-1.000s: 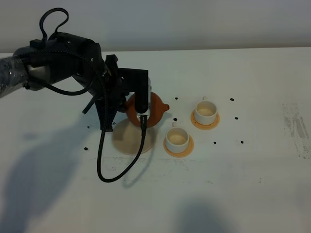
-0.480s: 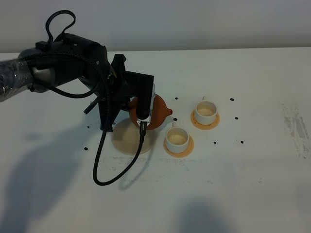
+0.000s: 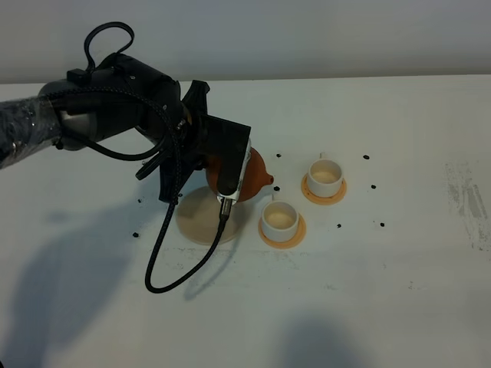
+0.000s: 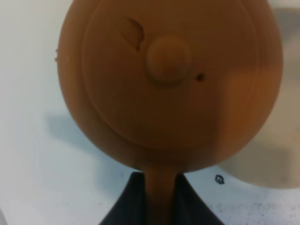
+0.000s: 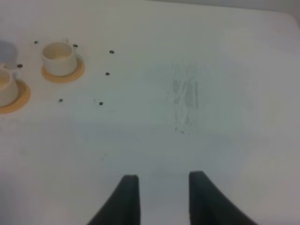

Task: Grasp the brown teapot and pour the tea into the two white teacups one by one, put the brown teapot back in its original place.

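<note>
My left gripper (image 3: pixel 229 169) is shut on the loop handle of the brown teapot (image 3: pixel 256 176) and holds it above the right edge of the pale beige disc (image 3: pixel 199 221), spout toward the cups. In the left wrist view the teapot (image 4: pixel 168 79) fills the frame from above, its handle pinched between my dark fingers (image 4: pixel 129 201). The near white teacup (image 3: pixel 280 218) and the far white teacup (image 3: pixel 325 174) each stand on an orange-tan coaster. My right gripper (image 5: pixel 161 197) is open and empty over bare table; it does not show in the exterior view.
Small black marks dot the table around the cups. A black cable (image 3: pixel 165 268) hangs from my left arm down over the table in front of the disc. The right wrist view shows both cups (image 5: pixel 58 56) far off, and a scuffed patch (image 5: pixel 185 98).
My left arm has carried the teapot a little to the right toward the near cup, off the disc's centre. The cups have not moved.
</note>
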